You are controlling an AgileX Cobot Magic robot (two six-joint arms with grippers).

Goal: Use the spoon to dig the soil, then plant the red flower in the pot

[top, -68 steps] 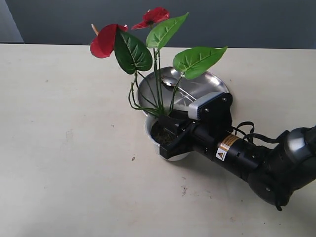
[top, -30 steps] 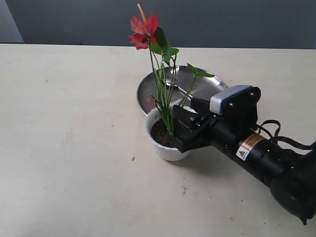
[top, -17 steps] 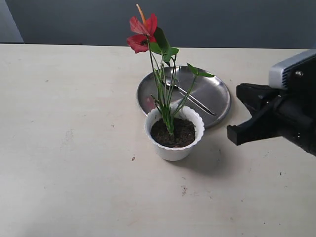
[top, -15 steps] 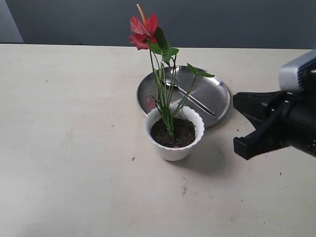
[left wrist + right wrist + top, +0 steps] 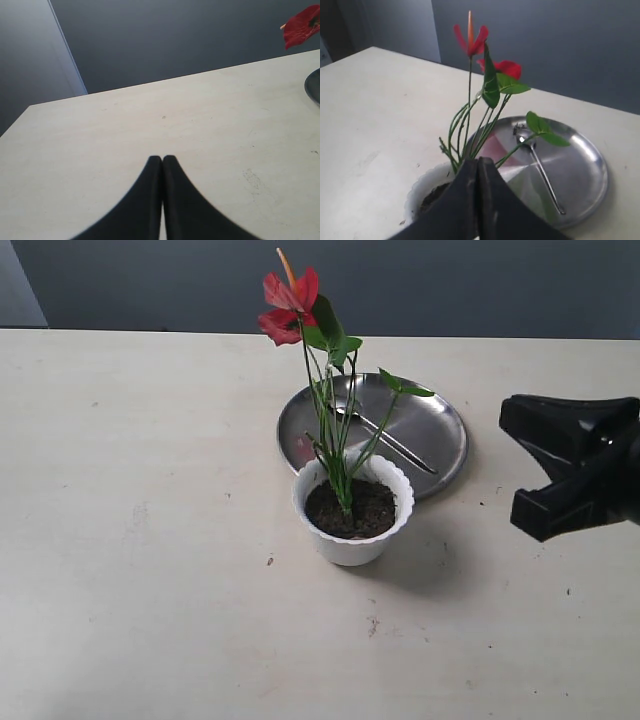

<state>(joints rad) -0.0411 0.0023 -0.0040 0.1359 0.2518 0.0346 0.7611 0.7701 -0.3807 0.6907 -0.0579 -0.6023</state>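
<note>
The red flower (image 5: 288, 302) stands upright with its stems in the soil (image 5: 372, 510) of the white pot (image 5: 350, 545). Behind the pot, the spoon (image 5: 385, 437) lies on the steel plate (image 5: 440, 435). My right gripper (image 5: 570, 475) hangs at the right edge, well away from the pot. In the right wrist view its tips (image 5: 478, 161) touch, holding nothing, in front of the pot (image 5: 420, 187), flower (image 5: 507, 67) and spoon (image 5: 542, 172). My left gripper (image 5: 162, 159) is shut and empty over bare table, with a red bloom (image 5: 302, 31) far off.
The beige table (image 5: 150, 540) runs wide to the left and front of the pot. A dark wall (image 5: 450, 280) stands behind its far edge. The plate (image 5: 585, 170) touches the pot's far side.
My right gripper let go of the flower stems at the pot and pulled back to the right edge. The flower went from tilted in its grip to standing upright on its own.
</note>
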